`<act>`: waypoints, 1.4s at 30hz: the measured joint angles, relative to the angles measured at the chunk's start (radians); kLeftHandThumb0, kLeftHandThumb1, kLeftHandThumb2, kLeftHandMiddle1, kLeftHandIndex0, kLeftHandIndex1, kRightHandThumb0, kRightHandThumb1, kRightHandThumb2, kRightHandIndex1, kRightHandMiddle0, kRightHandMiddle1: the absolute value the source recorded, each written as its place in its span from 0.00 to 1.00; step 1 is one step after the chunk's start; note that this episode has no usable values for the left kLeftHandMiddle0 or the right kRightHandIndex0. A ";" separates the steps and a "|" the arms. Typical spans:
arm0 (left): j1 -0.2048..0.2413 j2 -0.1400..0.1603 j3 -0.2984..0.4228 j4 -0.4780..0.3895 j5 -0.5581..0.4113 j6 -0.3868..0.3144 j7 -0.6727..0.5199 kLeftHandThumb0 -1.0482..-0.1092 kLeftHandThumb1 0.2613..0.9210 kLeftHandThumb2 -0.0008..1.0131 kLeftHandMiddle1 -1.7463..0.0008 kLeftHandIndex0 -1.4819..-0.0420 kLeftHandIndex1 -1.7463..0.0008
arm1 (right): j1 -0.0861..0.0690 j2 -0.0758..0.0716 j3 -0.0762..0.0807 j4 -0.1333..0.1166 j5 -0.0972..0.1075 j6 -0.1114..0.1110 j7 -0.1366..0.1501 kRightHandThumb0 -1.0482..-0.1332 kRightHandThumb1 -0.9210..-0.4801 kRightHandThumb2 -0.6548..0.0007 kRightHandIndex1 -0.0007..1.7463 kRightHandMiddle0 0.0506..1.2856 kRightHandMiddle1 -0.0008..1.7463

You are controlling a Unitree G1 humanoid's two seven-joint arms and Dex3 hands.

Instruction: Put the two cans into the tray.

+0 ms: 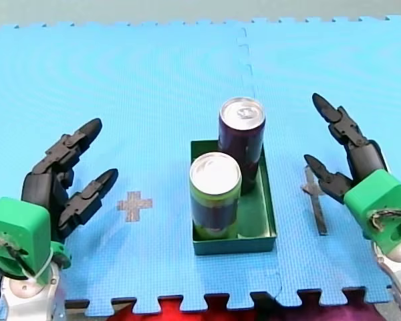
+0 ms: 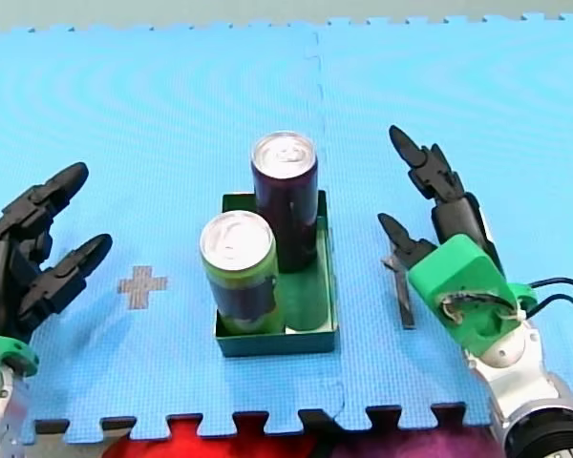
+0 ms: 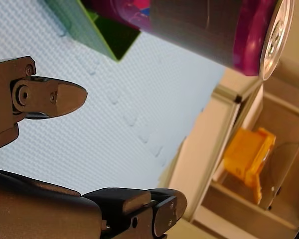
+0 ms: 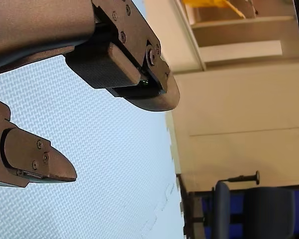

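Note:
A green tray [image 1: 268, 215] sits on the blue mat in the middle. Two cans stand upright inside it. The dark purple can [image 1: 241, 144] is at the tray's far end and the green can [image 1: 215, 197] at its near end, the two close together. My left hand [image 1: 97, 152] is over the mat to the left of the tray, apart from it and holding nothing. My right hand [image 1: 314, 130] is to the right of the tray, also holding nothing. In the first wrist view, the purple can [image 3: 214, 30] and a tray corner [image 3: 97, 32] lie beyond two dark fingertips [image 3: 65, 97].
The blue foam mat [image 1: 154, 80] covers the table, with its jigsaw edge along the front. A grey tape cross [image 1: 134, 204] marks the mat left of the tray. A grey tape strip [image 1: 315, 207] lies right of the tray, under my right hand.

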State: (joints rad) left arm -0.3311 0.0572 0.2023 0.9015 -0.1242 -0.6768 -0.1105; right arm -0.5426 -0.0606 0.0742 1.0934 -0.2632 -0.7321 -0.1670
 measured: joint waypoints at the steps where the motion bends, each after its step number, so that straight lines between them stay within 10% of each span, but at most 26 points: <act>1: 0.003 0.002 -0.003 -0.002 0.006 -0.001 0.003 0.12 1.00 0.19 1.00 0.62 1.00 | 0.000 0.000 0.002 0.001 0.000 -0.001 -0.003 0.06 0.00 0.36 0.01 0.21 0.00; 10: 0.075 0.039 -0.019 -0.067 0.060 -0.024 0.033 0.09 1.00 0.27 1.00 0.66 1.00 | 0.026 -0.018 0.014 0.009 -0.008 -0.028 -0.019 0.06 0.00 0.29 0.00 0.23 0.01; 16: 0.100 0.041 -0.006 -0.089 -0.014 -0.022 -0.053 0.05 1.00 0.33 1.00 0.74 1.00 | 0.059 0.007 -0.041 0.003 0.137 -0.039 0.135 0.06 0.00 0.22 0.00 0.23 0.00; 20: 0.105 0.039 0.002 -0.090 -0.055 -0.018 -0.111 0.01 1.00 0.38 1.00 0.77 1.00 | 0.069 0.019 -0.064 -0.007 0.178 -0.032 0.178 0.06 0.00 0.19 0.00 0.23 0.00; 42: 0.095 0.044 0.012 -0.057 -0.068 -0.034 -0.195 0.00 1.00 0.53 1.00 0.85 1.00 | 0.083 0.017 -0.074 -0.018 0.175 -0.029 0.197 0.04 0.00 0.07 0.00 0.23 0.00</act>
State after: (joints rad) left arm -0.2358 0.1016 0.2148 0.8442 -0.1922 -0.7105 -0.3051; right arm -0.4593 -0.0440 0.0004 1.0751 -0.0880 -0.7607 0.0305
